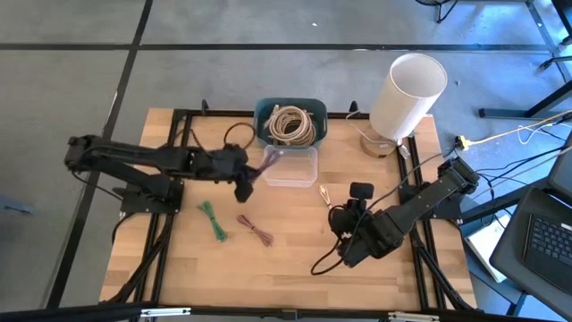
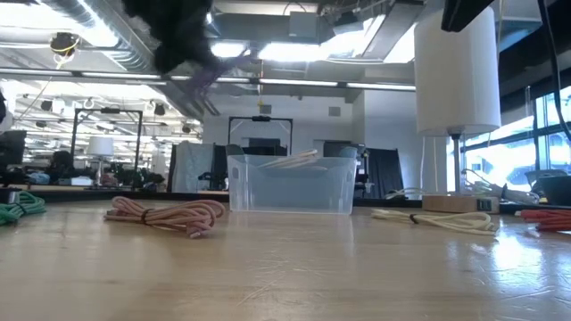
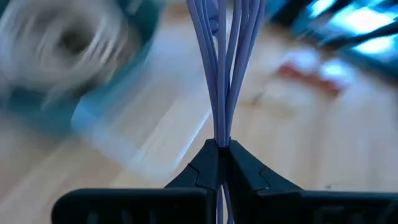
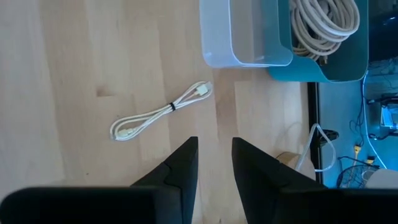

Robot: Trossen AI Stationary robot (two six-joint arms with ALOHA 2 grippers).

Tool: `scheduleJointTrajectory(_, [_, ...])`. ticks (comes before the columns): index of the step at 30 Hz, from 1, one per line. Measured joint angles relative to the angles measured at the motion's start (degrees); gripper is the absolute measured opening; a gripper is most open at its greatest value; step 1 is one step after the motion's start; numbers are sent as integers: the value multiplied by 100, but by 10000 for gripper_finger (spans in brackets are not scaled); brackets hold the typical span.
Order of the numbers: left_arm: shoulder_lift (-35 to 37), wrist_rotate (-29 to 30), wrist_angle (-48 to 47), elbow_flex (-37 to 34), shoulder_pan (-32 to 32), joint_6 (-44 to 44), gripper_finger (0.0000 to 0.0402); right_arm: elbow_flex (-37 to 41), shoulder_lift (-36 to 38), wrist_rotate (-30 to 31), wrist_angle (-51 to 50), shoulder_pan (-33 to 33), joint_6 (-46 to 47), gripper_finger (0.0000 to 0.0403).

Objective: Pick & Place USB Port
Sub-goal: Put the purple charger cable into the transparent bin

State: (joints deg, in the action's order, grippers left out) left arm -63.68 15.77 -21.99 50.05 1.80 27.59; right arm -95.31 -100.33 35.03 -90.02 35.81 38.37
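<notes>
My left gripper (image 1: 248, 176) hangs above the table beside the clear container (image 1: 291, 166), shut on a purple cable bundle (image 3: 221, 68). In the low view it sits high up (image 2: 185, 37), and the purple strands (image 2: 211, 75) trail from it. My right gripper (image 4: 214, 163) is open and held over bare wood on the table's right half (image 1: 349, 213). It touches nothing. A white cable (image 4: 160, 112) lies flat on the table just beyond its fingers. A teal bin (image 1: 290, 123) behind the clear container holds a beige cable coil. My left gripper pinches the purple cable bundle between its two fingers (image 3: 205, 167), several strands side by side (image 3: 221, 138). The strands run on straight past the fingertips. The bundle is lifted clear of the table.
A green cable (image 1: 212, 220) and a pink cable (image 1: 256, 231) lie on the wood toward the near left. A white lamp (image 1: 407, 95) stands at the far right corner. In the low view a red cable (image 2: 544, 217) lies at the right edge.
</notes>
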Motion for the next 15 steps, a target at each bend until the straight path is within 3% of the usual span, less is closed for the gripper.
scheduleJointTrajectory(4, [-123, -555, 475, 352, -354, -897, 7, 0, 0, -7, 0, 0, 9, 101])
scheduleJointTrajectory(9, [-808, -740, -547, 1421, -950, -1793, 7, 0, 0, -8, 2, -13, 2, 101])
scheduleJointTrajectory(15, [-2224, -864, -2027, 3147, -1541, -3408, 7, 0, 0, -7, 0, -44, 15, 101])
